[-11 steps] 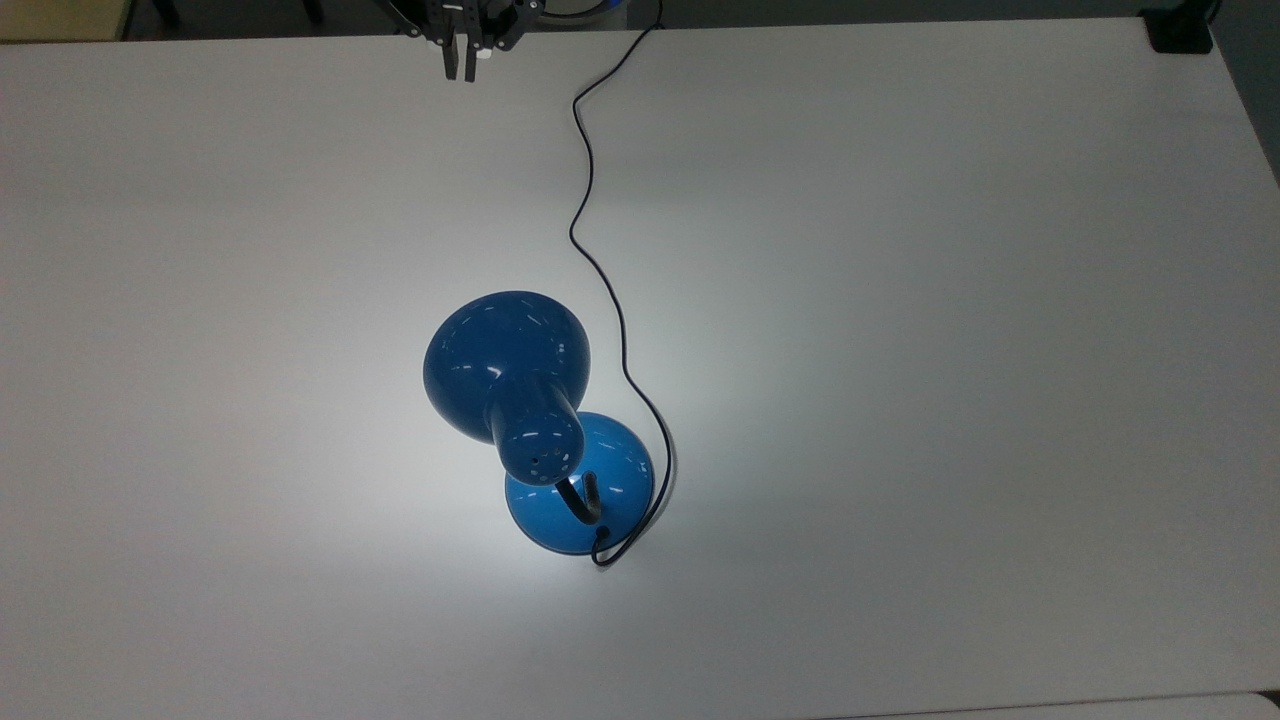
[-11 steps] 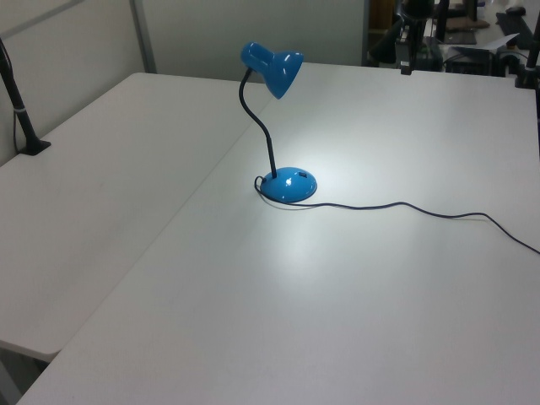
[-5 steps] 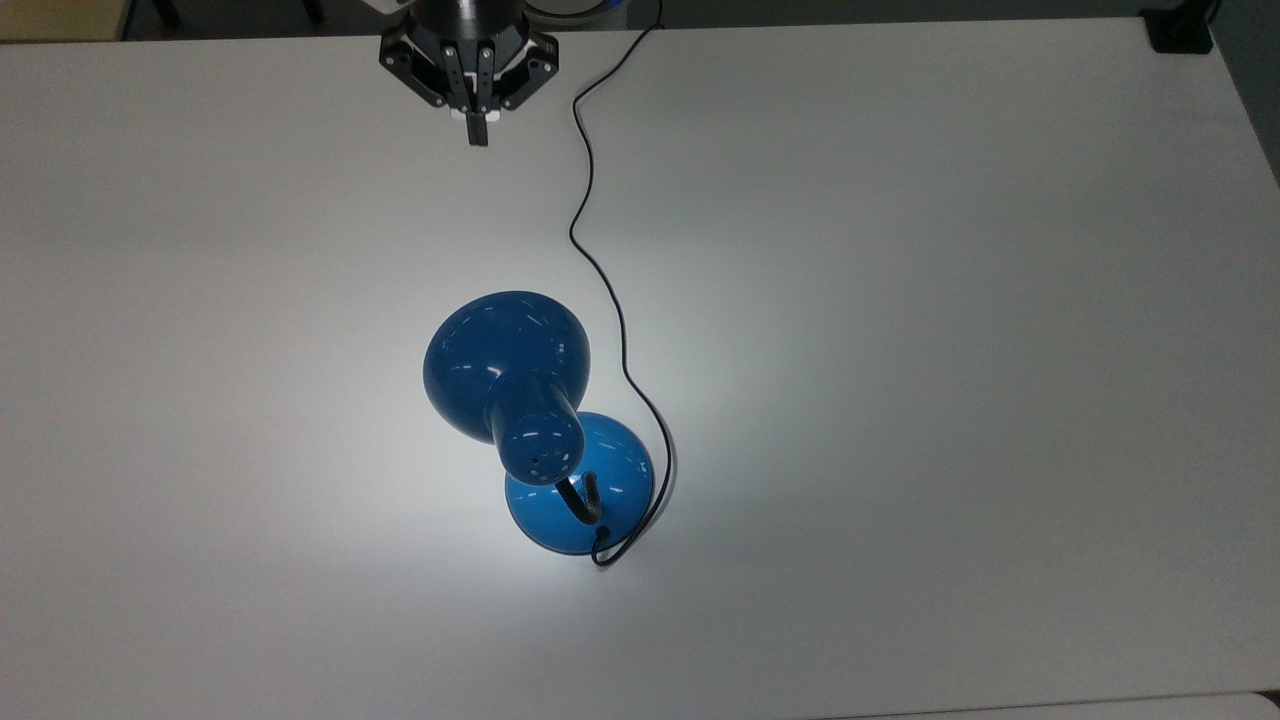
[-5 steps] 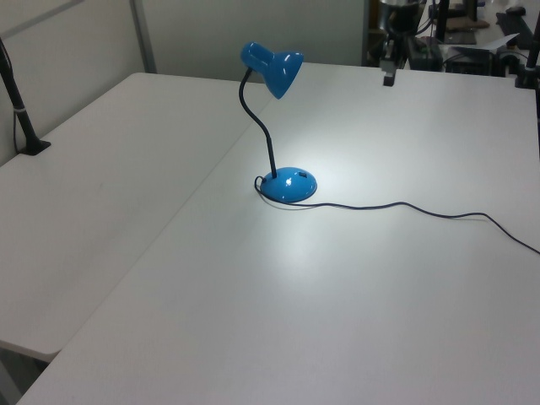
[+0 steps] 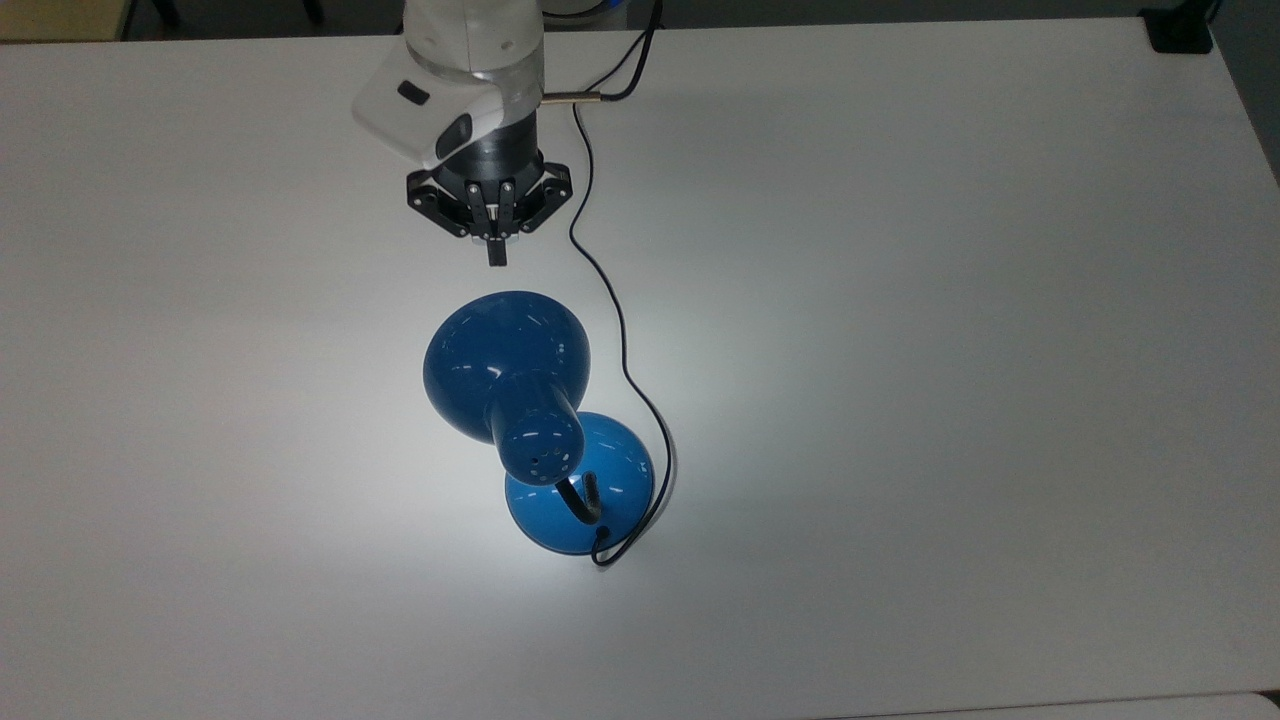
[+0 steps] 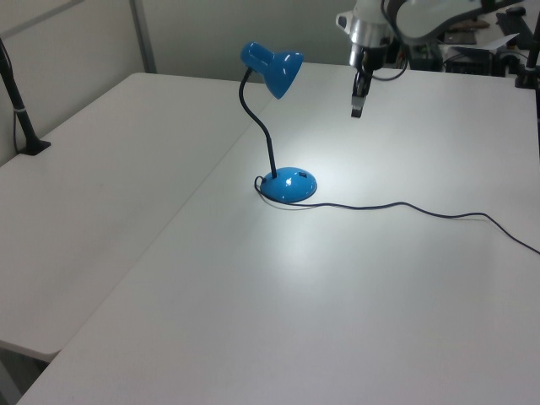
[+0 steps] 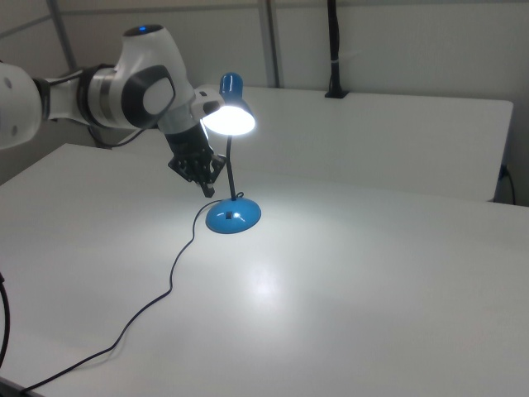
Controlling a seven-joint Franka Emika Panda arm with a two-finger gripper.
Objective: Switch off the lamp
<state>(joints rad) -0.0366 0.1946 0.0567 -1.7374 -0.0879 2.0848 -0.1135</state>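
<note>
The lamp (image 5: 540, 420) stands lit at the middle of the white table (image 5: 950, 300), shade tilted over its round base (image 6: 288, 185). The gripper (image 5: 495, 252), fingers pressed together, hangs near the shade. I'd bring that closed tip down on the base's dark slot (probably the switch), clear of the cord (image 5: 600, 290), and press gently so the lamp doesn't slide.

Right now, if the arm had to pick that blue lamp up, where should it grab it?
Probably the black neck of the lamp, just above the base. It is thin and stands nearly upright there, so shut-looking jaws of the gripper would open and close around it from the side. The glossy flared shade looks too wide.
</note>
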